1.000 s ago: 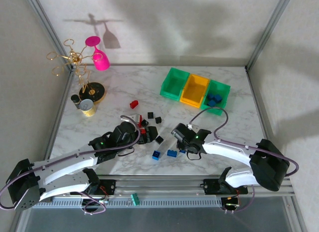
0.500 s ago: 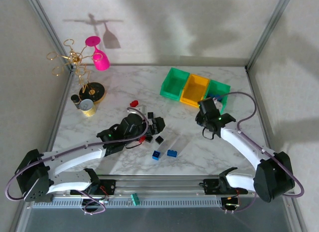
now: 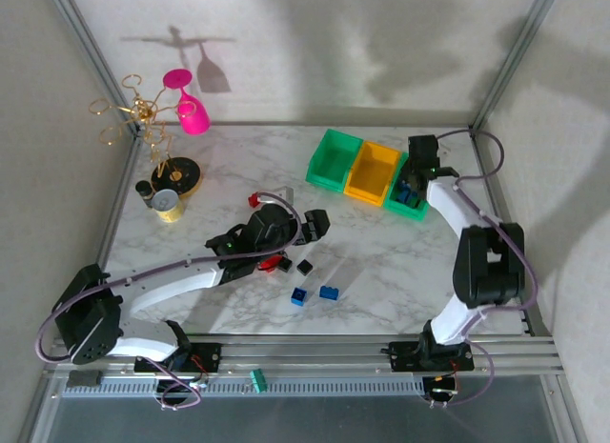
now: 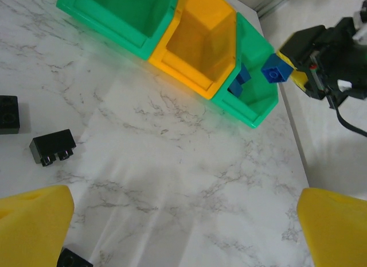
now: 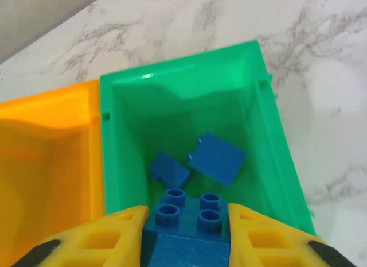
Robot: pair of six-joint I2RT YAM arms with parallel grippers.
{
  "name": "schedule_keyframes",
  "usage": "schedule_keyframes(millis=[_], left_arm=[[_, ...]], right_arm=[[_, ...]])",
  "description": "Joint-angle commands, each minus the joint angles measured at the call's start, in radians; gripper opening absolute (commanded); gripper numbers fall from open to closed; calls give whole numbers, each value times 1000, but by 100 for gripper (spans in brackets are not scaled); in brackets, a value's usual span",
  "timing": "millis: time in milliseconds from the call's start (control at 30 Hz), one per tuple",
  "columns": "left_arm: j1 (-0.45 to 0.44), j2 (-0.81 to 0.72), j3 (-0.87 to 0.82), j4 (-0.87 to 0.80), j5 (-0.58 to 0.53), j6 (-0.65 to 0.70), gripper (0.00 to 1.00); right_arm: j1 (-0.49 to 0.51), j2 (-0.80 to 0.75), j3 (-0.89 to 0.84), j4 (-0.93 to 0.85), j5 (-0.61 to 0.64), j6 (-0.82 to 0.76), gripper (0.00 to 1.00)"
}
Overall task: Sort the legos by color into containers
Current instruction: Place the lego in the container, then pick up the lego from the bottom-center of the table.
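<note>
Right pincer (image 5: 184, 244) pinches a blue brick (image 5: 187, 212) above the right-hand green bin (image 5: 269, 123), which holds two blue bricks (image 5: 217, 159).

The left arm (image 3: 167, 283) and right arm (image 3: 456, 207) are cased in white with black joints; grey-purple cables (image 3: 474, 131) are looped along them; yellow fingers (image 5: 97, 241) are fitted.

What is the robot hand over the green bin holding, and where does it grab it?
The right hand holds a blue lego, pinched by its two opposite sides between the yellow fingers, studs showing, over the end green bin.
</note>
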Motion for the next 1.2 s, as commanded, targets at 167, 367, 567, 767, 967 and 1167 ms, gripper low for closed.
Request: schedule_keyframes(millis=[167, 367, 567, 767, 967, 1167], left_arm=[[4, 41, 52, 39, -18, 24, 100], [11, 49, 64, 29, -10, 31, 100], [14, 33, 63, 27, -5, 25, 100], [14, -22, 34, 12, -20, 22, 100], [14, -108, -18, -17, -43, 13, 99], [14, -195, -78, -62, -59, -1, 100]], right_arm=[[-63, 181, 134, 50, -14, -88, 37], [-69, 219, 201, 14, -19, -111, 54], [-61, 127, 162, 25, -88, -104, 59], [-11, 4, 87, 17, -129, -99, 62], [79, -121, -5, -12, -161, -79, 65], [172, -213, -110, -73, -187, -52, 69]])
